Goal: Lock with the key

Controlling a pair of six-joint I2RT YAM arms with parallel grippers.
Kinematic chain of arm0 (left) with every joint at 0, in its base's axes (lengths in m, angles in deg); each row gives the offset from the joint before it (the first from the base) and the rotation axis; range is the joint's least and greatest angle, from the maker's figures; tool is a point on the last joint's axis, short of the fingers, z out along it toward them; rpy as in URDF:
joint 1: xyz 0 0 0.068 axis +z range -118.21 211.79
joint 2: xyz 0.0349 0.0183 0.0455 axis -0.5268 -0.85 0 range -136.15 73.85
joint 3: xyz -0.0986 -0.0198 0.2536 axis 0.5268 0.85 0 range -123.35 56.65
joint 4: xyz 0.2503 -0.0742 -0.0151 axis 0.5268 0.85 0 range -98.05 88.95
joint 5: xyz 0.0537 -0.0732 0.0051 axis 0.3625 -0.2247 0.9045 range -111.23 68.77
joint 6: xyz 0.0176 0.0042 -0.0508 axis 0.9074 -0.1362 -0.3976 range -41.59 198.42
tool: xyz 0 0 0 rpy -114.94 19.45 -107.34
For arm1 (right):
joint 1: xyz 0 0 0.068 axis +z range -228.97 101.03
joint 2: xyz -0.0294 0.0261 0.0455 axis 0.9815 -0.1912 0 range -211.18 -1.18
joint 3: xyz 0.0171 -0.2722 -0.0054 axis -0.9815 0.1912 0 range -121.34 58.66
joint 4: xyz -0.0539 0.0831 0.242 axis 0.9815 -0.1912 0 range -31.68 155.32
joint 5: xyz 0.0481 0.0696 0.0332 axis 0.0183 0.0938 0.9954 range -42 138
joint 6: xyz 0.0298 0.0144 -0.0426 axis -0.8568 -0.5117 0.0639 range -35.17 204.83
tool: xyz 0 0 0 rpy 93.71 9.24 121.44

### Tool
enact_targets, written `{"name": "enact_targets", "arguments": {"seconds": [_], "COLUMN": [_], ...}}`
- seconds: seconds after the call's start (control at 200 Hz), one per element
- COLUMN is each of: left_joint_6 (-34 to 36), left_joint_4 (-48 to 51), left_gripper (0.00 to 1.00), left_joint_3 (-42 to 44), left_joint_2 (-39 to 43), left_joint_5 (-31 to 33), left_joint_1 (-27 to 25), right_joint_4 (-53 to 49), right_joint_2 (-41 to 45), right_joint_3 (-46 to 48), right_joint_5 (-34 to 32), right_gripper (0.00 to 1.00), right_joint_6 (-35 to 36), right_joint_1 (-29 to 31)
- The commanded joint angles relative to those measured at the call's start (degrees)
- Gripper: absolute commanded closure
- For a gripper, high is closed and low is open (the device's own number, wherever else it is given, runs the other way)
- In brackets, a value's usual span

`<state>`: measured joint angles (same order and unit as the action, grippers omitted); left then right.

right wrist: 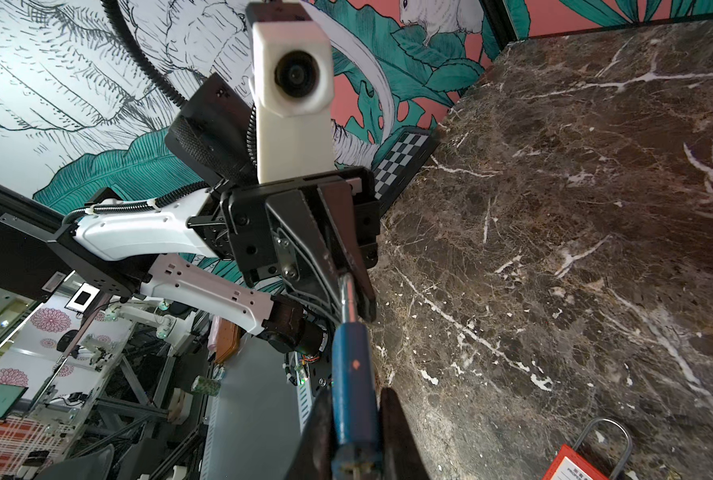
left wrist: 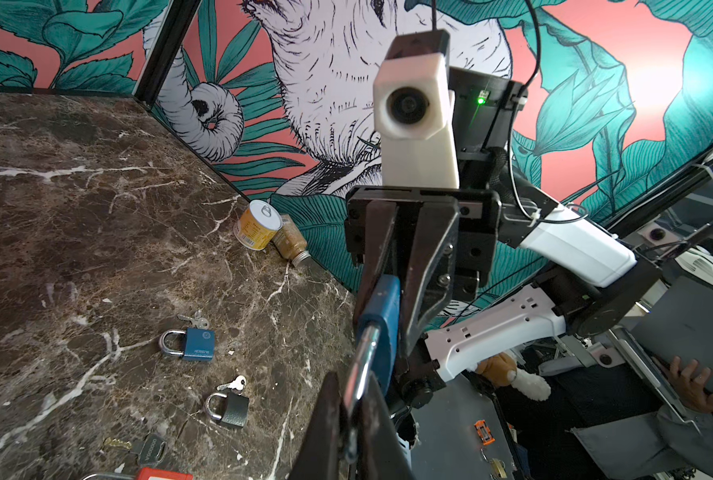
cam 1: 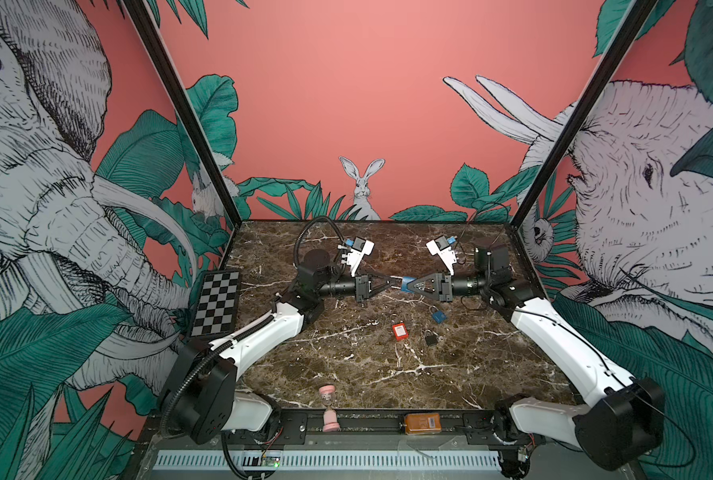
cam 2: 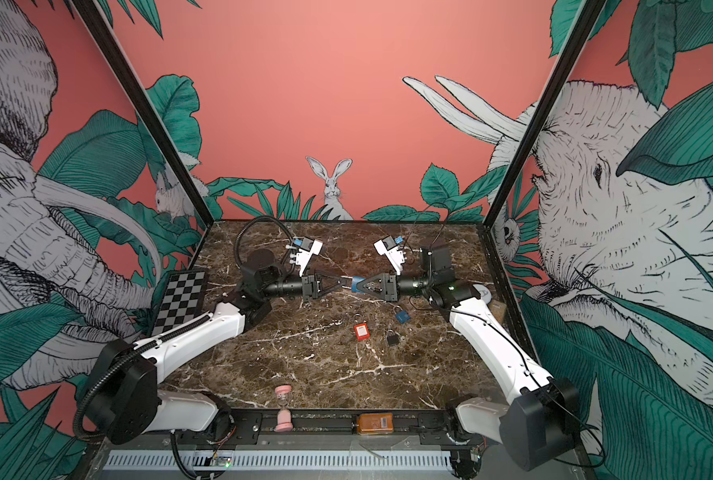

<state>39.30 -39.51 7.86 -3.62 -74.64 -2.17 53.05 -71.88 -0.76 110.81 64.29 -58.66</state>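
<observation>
A blue padlock (cam 1: 406, 284) (cam 2: 358, 284) hangs in the air between my two grippers above the middle of the marble table (cam 1: 367, 365). My right gripper (right wrist: 356, 399) (cam 1: 409, 286) is shut on its blue body (right wrist: 352, 374). My left gripper (left wrist: 352, 386) (cam 1: 396, 282) is shut on its silver shackle (left wrist: 363, 365), and the two grippers point at each other. Neither gripper holds a key. Small silver keys (left wrist: 194, 320) (left wrist: 234, 383) lie on the table beside other padlocks. Whether a key sits in the held lock's keyhole I cannot tell.
On the table below lie a second blue padlock (cam 1: 439, 316), a black padlock (cam 1: 430, 338) and a red padlock (cam 1: 400, 331). A black-headed key (left wrist: 147, 451) lies near the red one. A can (left wrist: 259, 224) and jar (left wrist: 290, 241) rest by the right wall. A checkerboard (cam 1: 216, 303) leans at left; a pink hourglass (cam 1: 329, 407) stands in front.
</observation>
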Motion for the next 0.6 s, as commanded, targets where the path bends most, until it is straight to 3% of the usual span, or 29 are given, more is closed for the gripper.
{"name": "enact_targets", "arguments": {"seconds": [0.0,0.19,0.595], "left_joint_6": [-0.3,0.2,-1.5], "left_joint_4": [-5.5,-5.5,-7.7], "left_gripper": [1.00,1.00,1.00], "left_joint_3": [-0.4,-0.6,-2.3], "left_joint_2": [4.1,3.9,1.9], "left_joint_5": [-2.3,-2.1,-3.1], "left_joint_1": [-2.9,-4.5,-8.5], "right_joint_4": [1.6,5.5,15.2], "right_joint_2": [-1.4,-3.3,-2.9], "right_joint_3": [-0.5,-1.5,1.5], "right_joint_5": [-7.0,-6.0,-8.7], "right_gripper": [1.00,1.00,1.00], "right_joint_6": [-0.5,-3.6,-3.3], "right_joint_1": [-0.1,-0.1,-0.1]}}
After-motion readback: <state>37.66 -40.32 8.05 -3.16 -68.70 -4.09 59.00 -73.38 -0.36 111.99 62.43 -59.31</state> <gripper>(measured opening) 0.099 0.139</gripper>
